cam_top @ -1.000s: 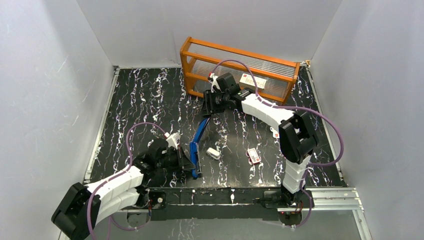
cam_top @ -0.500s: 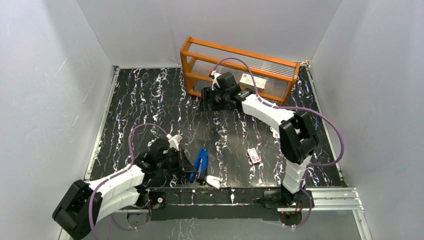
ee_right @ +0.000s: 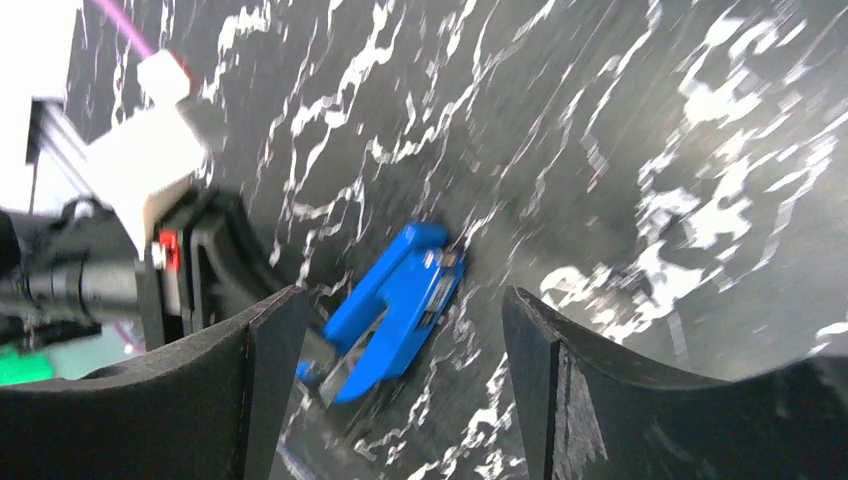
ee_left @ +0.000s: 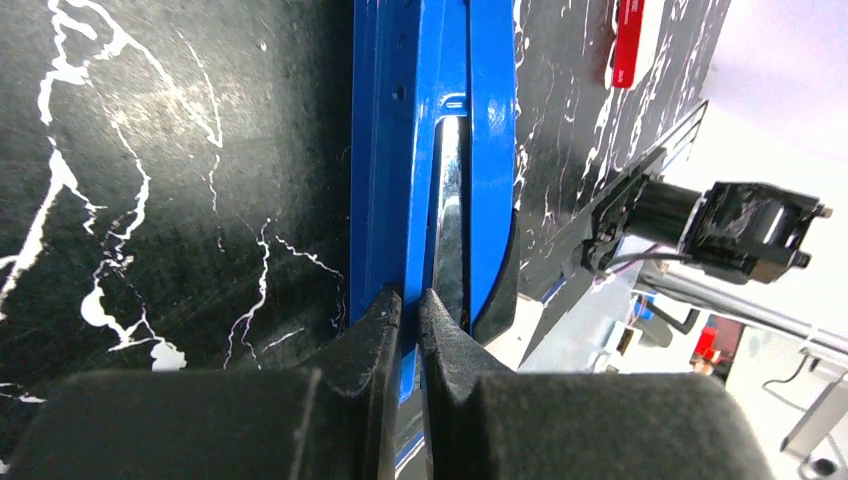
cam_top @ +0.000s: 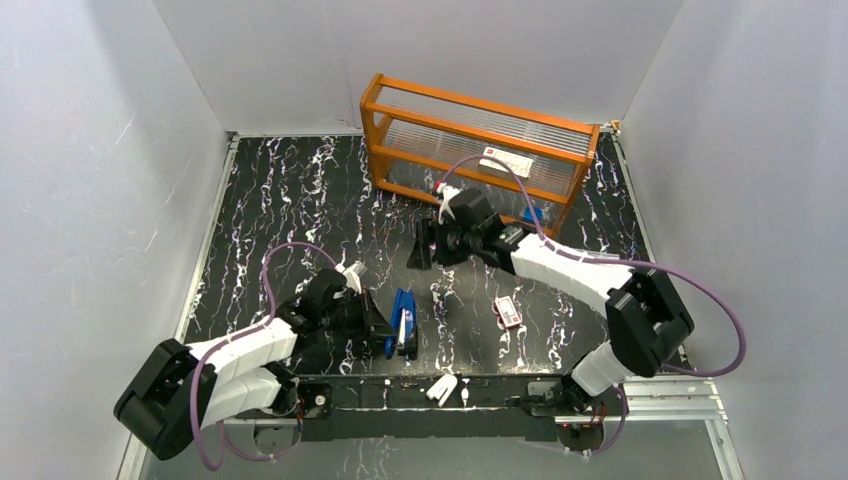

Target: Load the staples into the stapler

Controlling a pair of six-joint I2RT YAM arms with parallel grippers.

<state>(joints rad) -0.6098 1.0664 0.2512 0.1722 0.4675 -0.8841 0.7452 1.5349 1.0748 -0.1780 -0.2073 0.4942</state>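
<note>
At the near edge of the tabletop (cam_top: 300,200), between the two arm bases, the stapler (cam_top: 403,322) lies on the black marbled surface. Its long axis runs roughly front to back and its black end points toward the bases. In the left wrist view, the blue body frames a bright metal inner channel (ee_left: 450,200) that runs along its length.

The left hand (ee_left: 410,300) is pressed together on the stapler. Its two dark fingertips pinch one thin blue side wall at the end of the body nearest the camera. From above, this hand reaches in from the left, low against the tabletop.

The right hand (cam_top: 420,248) sits farther back, above the middle of the tabletop and well apart from the stapler. Its fingers (ee_right: 270,350) are spread wide with nothing between them. In the right wrist view, which is motion-blurred, the stapler appears in the gap between them, and the left hand off to the left.

A red-and-white cardboard box (cam_top: 508,312) lies flat to the right of the stapler, apart from it and untouched by either hand. A small white rounded object (cam_top: 441,387) rests on the front rail, just to the right of the stapler's near end. An orange rack (cam_top: 400,165) with clear panels stands at the far side of the tabletop, angled to the back wall.
</note>
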